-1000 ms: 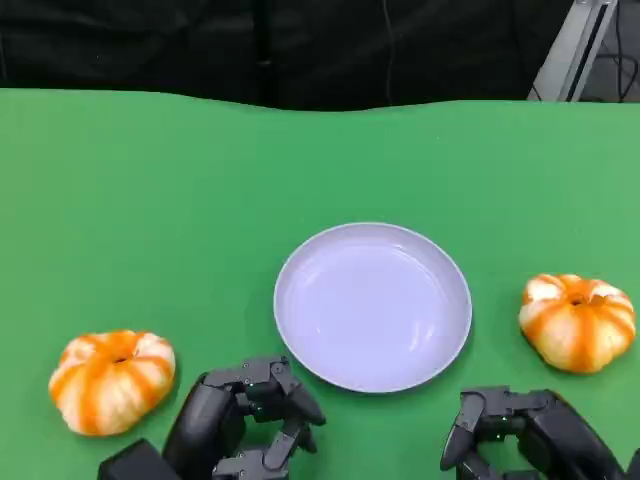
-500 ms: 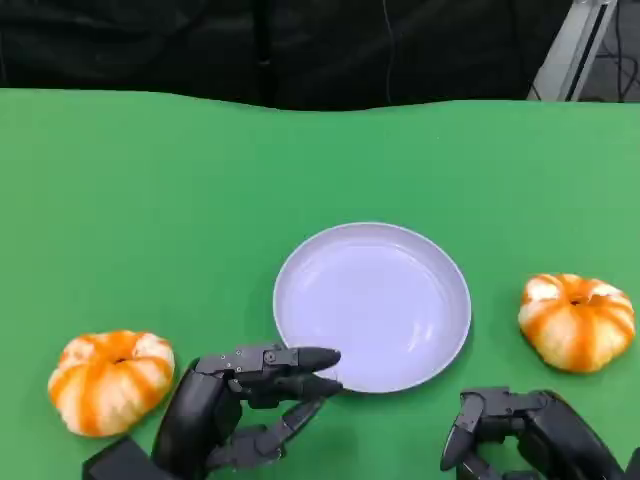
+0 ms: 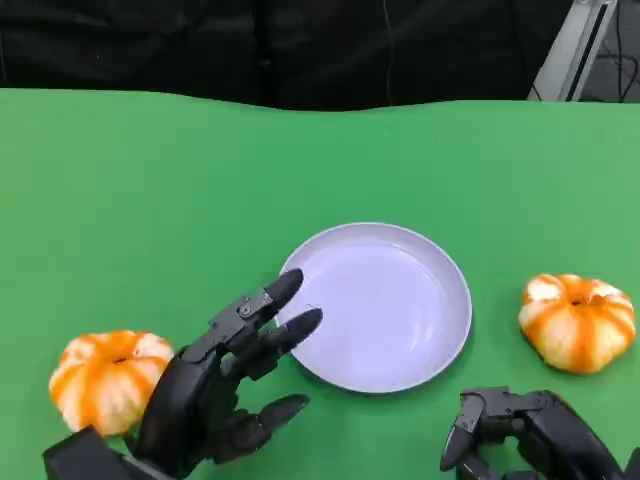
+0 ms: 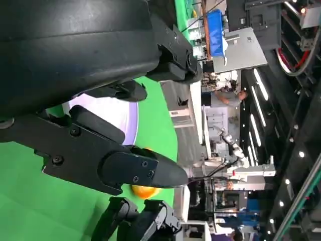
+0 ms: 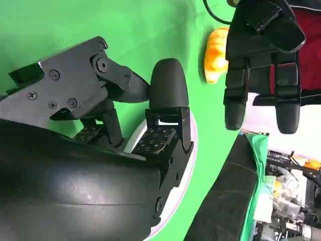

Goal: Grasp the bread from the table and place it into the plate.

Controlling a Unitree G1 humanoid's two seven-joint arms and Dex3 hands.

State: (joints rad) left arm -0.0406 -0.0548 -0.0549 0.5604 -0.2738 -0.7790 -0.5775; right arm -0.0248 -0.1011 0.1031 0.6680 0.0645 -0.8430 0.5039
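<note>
White plate (image 3: 373, 306) sits bare on my green worktop (image 3: 150, 200), one bread (image 3: 108, 380) off its left, another bread (image 3: 577, 321) off its right. Left robot hand (image 3: 215, 385) spread, gripping nothing, fingertips by the rim; right robot hand (image 3: 520, 432) curled closed on nothing.

Robotics lab or exhibition hall with a test bench

A plain green cloth covers the desk (image 3: 150, 180), with black drapes (image 3: 250, 50) hung behind its far edge and a metal frame (image 3: 580, 45) at the far right corner; the left wrist view shows a big hall with rows of ceiling strip lights (image 4: 261, 90), stands and other robot equipment (image 4: 230, 145).
</note>
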